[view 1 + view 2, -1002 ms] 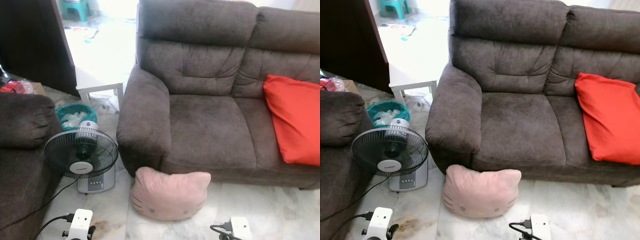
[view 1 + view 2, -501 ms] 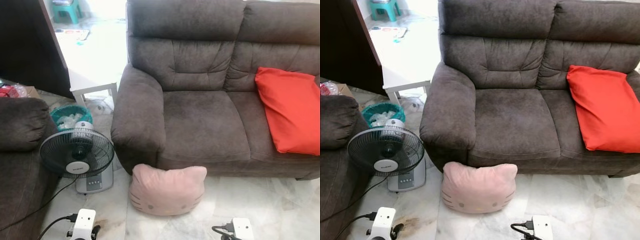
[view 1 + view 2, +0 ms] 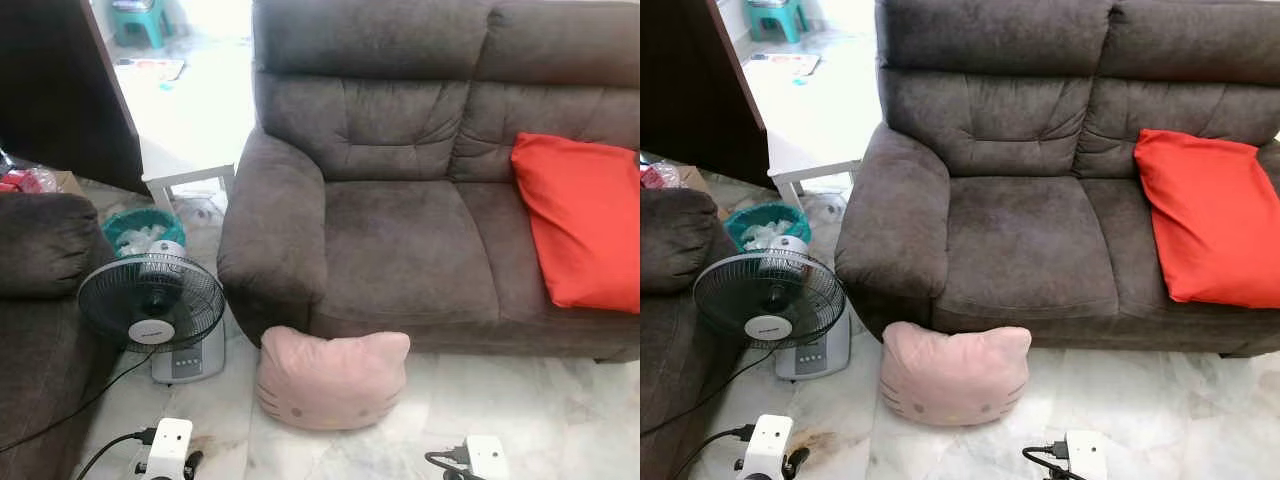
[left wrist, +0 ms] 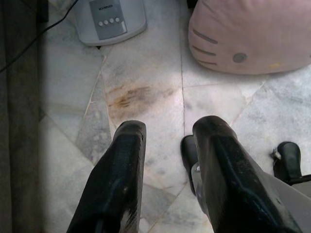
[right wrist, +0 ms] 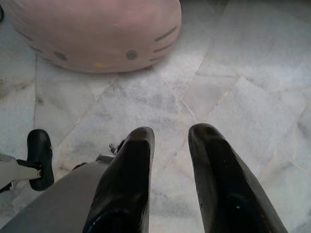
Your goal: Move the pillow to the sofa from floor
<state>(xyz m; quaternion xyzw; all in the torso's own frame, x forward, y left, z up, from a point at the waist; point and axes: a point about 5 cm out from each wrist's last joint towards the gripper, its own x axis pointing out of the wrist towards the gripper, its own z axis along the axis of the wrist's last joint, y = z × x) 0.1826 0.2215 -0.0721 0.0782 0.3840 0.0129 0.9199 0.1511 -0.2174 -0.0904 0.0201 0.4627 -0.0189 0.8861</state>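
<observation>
The left gripper (image 4: pixel 165 141) hangs low over the pale marble floor (image 4: pixel 146 97), its two black fingers parted with bare tile between them, holding nothing; the right gripper (image 5: pixel 167 141) hangs likewise, fingers apart and empty. Both point toward the pink cat-face pillow (image 3: pixel 332 380), which lies on the floor at lower centre of the head views, its back against the front of the dark brown fabric sofa (image 3: pixel 400 250), just below the sofa's left armrest (image 3: pixel 270 240). Compared with half a second ago the whole scene sits slightly higher and a touch to the left in the frame, which is camera movement; the pillow, sofa and fan keep the same places relative to one another, and the wrist housings remain at the bottom edge. An orange-red cushion (image 3: pixel 580 225) leans on the right seat, running off the right edge of the frame, while the left seat cushion (image 3: pixel 410 250) is bare. To the left of the pillow stands a grey floor fan with a black grille (image 3: pixel 152 305), close beside the armrest, its cord trailing toward the lower left. A second dark brown sofa arm (image 3: pixel 40 250) fills the left edge. Open floor lies in front of the pillow and stretches to the lower right.
</observation>
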